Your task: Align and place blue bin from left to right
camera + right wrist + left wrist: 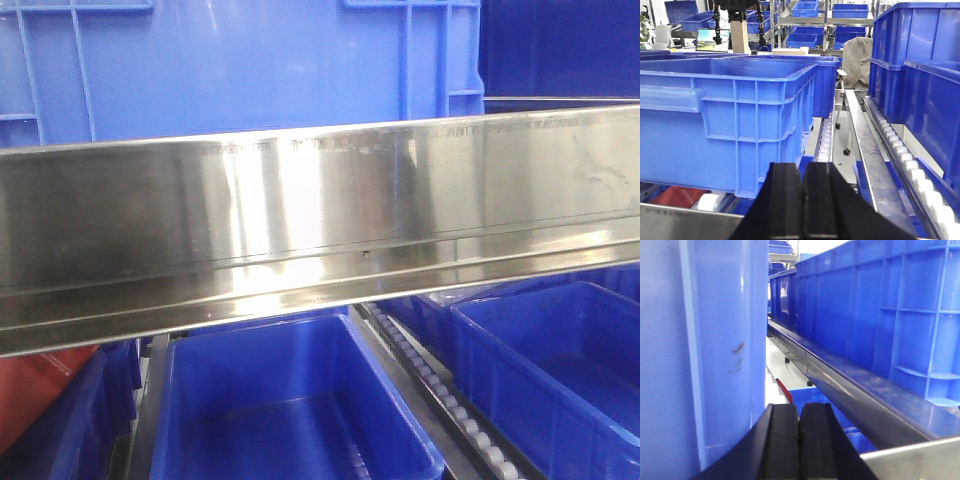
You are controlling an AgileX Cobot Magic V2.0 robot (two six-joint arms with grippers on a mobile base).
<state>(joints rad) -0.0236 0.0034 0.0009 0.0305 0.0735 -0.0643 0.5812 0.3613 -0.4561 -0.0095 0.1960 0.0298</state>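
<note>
The blue bin (240, 70) is a big lighter-blue ribbed crate on the upper shelf, behind a steel rail (320, 210). In the right wrist view the blue bin (725, 120) fills the left half, standing on rollers, and my right gripper (803, 167) is shut and empty just off its near right corner. In the left wrist view the ribbed wall of the blue bin (880, 315) runs along the right side. My left gripper (799, 410) is shut with nothing in it, low between that wall and a smooth blue wall (715, 340) close on the left. Neither gripper shows in the front view.
Darker blue bins (290, 400) (560, 370) sit on the lower level with a roller track (440, 390) between them. Stacked blue bins (920, 75) stand at the right beside a roller track (900, 150). Shelves of more bins (805, 25) stand behind. A red item (35, 390) lies at the lower left.
</note>
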